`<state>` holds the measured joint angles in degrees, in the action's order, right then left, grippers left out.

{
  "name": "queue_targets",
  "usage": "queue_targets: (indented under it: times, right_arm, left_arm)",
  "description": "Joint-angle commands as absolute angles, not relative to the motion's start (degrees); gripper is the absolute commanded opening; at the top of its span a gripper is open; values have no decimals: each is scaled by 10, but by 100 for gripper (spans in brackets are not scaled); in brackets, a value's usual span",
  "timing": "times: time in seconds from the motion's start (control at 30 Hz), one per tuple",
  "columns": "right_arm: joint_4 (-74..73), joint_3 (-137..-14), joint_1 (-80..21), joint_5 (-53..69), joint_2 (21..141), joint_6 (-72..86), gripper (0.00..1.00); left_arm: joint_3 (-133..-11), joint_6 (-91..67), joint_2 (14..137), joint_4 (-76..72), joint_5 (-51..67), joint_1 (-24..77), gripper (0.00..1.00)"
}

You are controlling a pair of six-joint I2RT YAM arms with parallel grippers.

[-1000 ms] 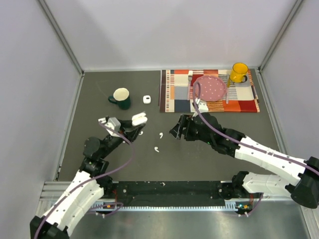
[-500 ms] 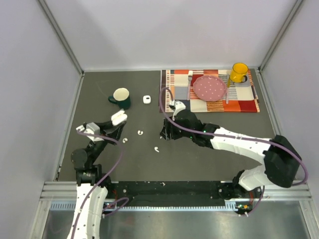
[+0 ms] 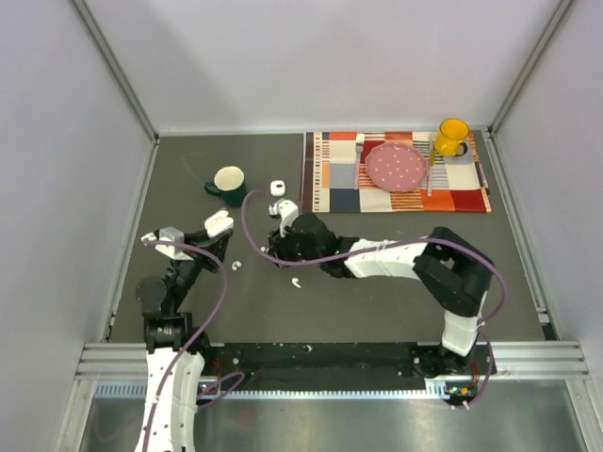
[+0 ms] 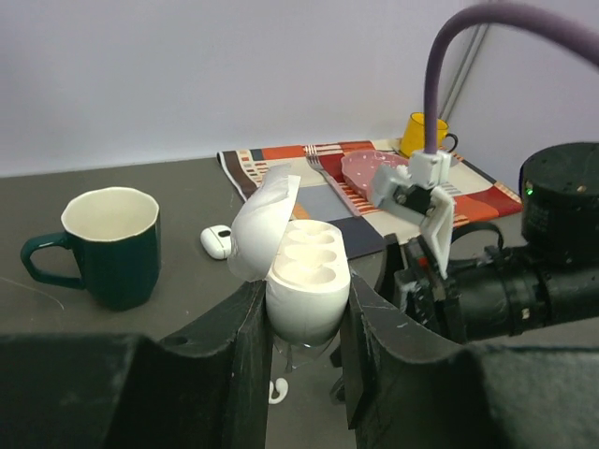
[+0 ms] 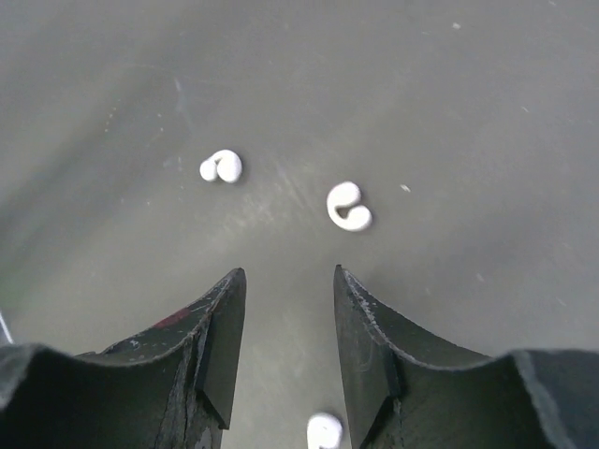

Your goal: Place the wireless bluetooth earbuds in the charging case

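While the left gripper (image 4: 301, 327) clamps the open charging case (image 4: 301, 271), the right gripper (image 5: 285, 327), parted and empty, should centre on the earbud (image 5: 348, 207) at one o'clock before closing.

Looking down on the dark desk (image 3: 396, 282), the left arm reaches up along the left side, and its left tool (image 3: 219, 229) is clamped on a white charging case (image 3: 220, 222). The right arm stretches far across to the left, with the right tool (image 3: 274, 250) low over the desk near the middle. An earbud (image 3: 236, 266) lies between the two tools, and a second earbud (image 3: 296, 282) lies just nearer the bases. Behind them stand a dark green mug (image 3: 229, 185) and, near it, a small white box (image 3: 277, 187). At the far right a striped placemat (image 3: 332, 179) carries a pink plate (image 3: 396, 168) and a yellow mug (image 3: 452, 137).
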<state>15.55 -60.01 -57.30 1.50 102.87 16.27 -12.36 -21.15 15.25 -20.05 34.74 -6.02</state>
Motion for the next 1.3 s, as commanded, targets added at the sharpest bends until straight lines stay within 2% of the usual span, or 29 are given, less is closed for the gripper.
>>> queue_targets:
  times: [0.0,0.23,0.9,1.27]
  right_arm:
    - [251,-653,-590,27,1090,134,41]
    - [373,-635,-599,25,1143,109,36]
    - [300,-657,-599,13,1166,100,27]
    - [258,-701,-594,10,1193,91,27]
  left_arm:
    - [-134,-218,128,-181,320,-64,0]
    - [-187,-185,126,-122,284,-55,0]
    - [-191,-173,117,-90,254,-48,0]
    - [-194,-173,122,-90,258,-48,0]
